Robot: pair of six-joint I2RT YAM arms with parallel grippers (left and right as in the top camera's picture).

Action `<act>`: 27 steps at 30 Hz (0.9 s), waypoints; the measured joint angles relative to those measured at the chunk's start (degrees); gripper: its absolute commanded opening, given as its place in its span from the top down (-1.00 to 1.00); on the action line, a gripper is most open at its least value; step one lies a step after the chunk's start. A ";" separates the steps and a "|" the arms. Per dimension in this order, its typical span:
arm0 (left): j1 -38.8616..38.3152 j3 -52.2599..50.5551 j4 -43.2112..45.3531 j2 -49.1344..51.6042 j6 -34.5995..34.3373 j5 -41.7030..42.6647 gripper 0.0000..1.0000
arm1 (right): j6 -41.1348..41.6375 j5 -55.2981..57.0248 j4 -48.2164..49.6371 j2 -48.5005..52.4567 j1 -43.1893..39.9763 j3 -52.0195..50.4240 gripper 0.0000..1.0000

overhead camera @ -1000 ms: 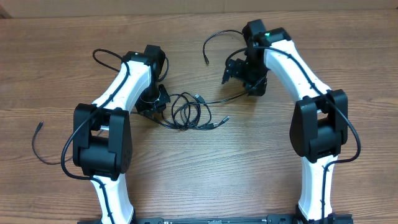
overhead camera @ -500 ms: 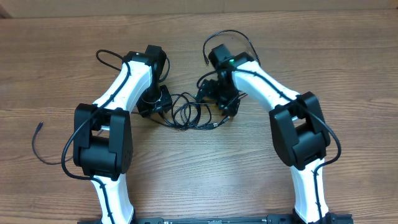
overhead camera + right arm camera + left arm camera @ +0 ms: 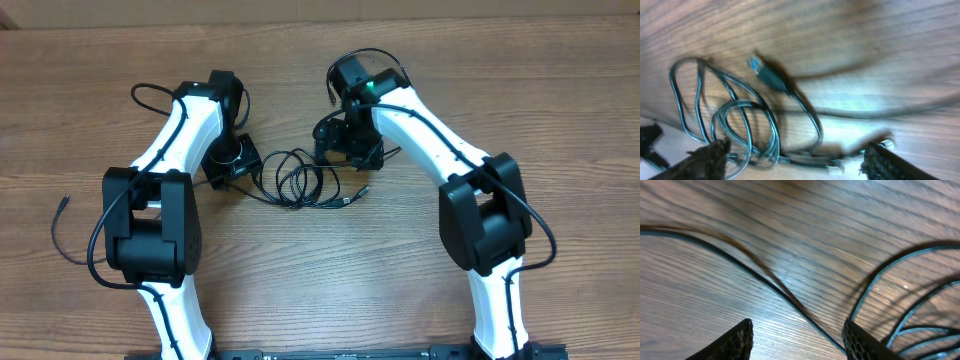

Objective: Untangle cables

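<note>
Black cables [image 3: 300,182] are left tangled. Left gripper [image 3: 232,160] has been opened and withdrawn, empty; right gripper [image 3: 345,148], jaws wide and empty, is brought over them.

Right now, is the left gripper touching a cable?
Cannot tell. In the left wrist view a cable runs between the open fingers of the left gripper and vanishes at one finger's edge, touching or passing underneath.

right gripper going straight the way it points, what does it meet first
Probably the bunched cables: their loops and a plug-ended strand lie directly ahead of the open right gripper, on the wooden table. Blur hides depth, so which strand comes first is unclear.
</note>
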 measured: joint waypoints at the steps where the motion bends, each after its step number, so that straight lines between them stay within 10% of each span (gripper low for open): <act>1: 0.00 0.00 -0.11 0.00 0.83 0.81 -0.17 | -0.52 0.74 -1.55 -0.70 0.00 0.02 -0.38; 9: 0.09 0.00 -1.73 0.00 12.31 11.13 -0.09 | 3.63 5.29 -1.73 -1.60 1.18 -8.28 0.23; 27: 14.16 -0.04 -1.49 0.00 17.44 26.21 -0.24 | 13.44 -10.08 28.41 -3.87 15.08 -22.67 0.53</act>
